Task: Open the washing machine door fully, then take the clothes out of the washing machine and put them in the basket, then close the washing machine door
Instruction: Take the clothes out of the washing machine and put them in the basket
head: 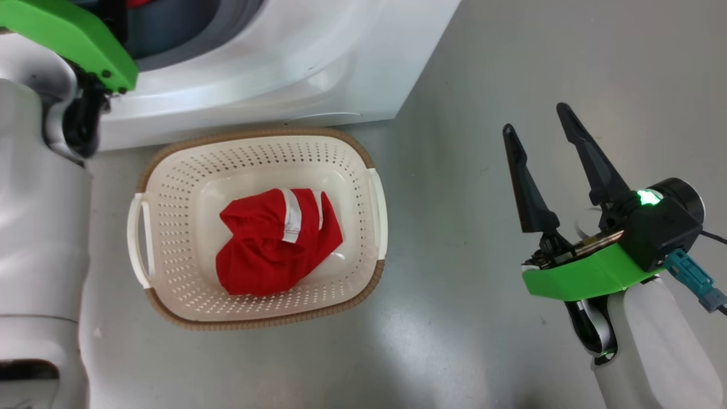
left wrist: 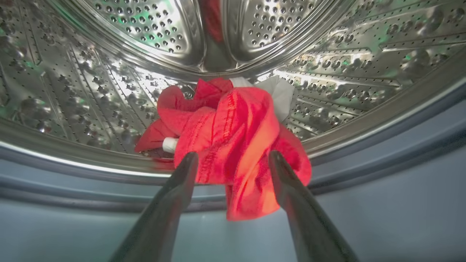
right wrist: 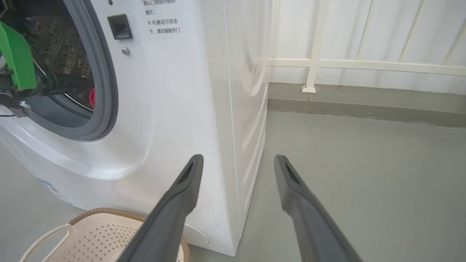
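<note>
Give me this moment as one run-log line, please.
left end effector open, flanking drum garment | right end effector open, empty | basket holds one red garment

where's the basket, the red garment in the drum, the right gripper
basket (head: 255, 134): head view, brown rim
red garment in the drum (left wrist: 233, 138): left wrist view, middle fold
right gripper (head: 534, 117): head view, between its fingertips

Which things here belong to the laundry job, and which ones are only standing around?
Job: washing machine, red garment in the drum, basket, red garment in the basket, open left tool.
Other: white railing, printed notice on the machine.
</note>
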